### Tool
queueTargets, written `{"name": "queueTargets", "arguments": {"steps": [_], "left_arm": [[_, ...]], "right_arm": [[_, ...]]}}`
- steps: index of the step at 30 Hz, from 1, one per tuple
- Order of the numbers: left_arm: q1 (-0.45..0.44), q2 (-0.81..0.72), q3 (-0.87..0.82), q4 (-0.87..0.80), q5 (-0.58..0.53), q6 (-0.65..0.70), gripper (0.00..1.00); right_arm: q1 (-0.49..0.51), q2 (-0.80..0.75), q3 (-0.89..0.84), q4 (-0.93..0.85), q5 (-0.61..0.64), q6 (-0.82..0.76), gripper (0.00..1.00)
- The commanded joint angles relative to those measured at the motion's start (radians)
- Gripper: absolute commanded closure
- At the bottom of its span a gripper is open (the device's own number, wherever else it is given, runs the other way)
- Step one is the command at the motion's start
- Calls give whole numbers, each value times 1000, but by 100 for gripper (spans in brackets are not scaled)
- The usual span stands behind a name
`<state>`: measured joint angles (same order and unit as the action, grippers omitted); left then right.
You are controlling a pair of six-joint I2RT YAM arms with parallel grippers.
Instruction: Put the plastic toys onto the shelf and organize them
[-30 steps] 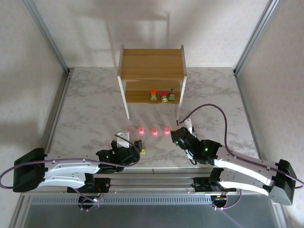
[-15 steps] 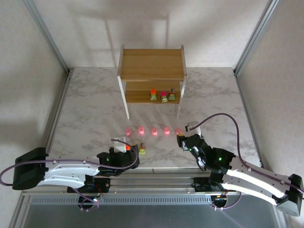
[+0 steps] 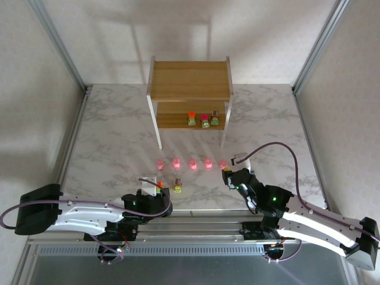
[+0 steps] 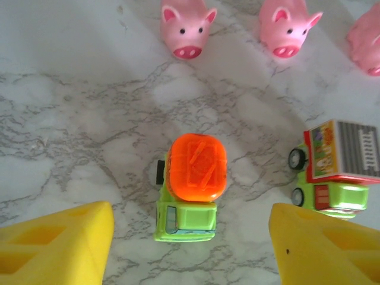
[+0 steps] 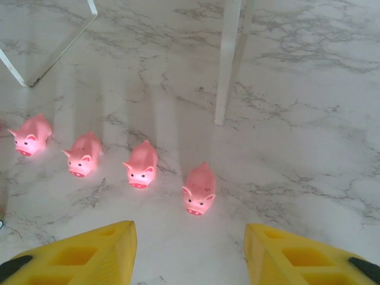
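Item 1. Left gripper (image 4: 190,221), low over the near part of the table (image 3: 113,136): yellow fingers (image 4: 65,240) apart, touching nothing.

Item 2. Orange-topped truck (image 4: 191,178), green base, upright on the marble between those fingers, with a gap on each side.

Item 3. Box-topped truck (image 4: 335,172), green base, just right of item 2 and outside the fingers.

Item 4. Right gripper (image 5: 190,240): fingers apart, nothing between them, the nearest pig just ahead.

Item 5. Pink pigs (image 3: 192,164), five, in a row across the table beyond both trucks. The rightmost (image 3: 223,164) lies at the right gripper's tip. Four show from the right wrist (image 5: 141,164), snouts toward the camera.

Item 6. Shelf (image 3: 189,80), two wooden tiers with white sides, at the far middle of the table. One white leg (image 5: 228,59) stands beyond the pigs.

Item 7. Three trucks (image 3: 204,120), side by side on the shelf's lower tier, toward its right end.
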<state>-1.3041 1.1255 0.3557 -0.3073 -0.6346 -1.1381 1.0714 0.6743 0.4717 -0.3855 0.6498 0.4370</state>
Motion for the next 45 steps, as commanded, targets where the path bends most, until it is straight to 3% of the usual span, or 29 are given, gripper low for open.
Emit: {"name": "queueTargets", "arguments": {"steps": [1, 11, 35, 45], "left_arm": [[-10, 56, 13, -30, 18, -33, 34], [0, 111, 47, -25, 29, 7, 41], [163, 236, 67, 60, 225, 167, 46], [158, 292, 72, 71, 274, 173, 52]], "right_arm": [[-4, -18, -12, -10, 2, 2, 50], [-4, -36, -13, -25, 12, 10, 52], [-4, -49, -14, -38, 21, 19, 54], [-4, -49, -12, -41, 22, 21, 54]]}}
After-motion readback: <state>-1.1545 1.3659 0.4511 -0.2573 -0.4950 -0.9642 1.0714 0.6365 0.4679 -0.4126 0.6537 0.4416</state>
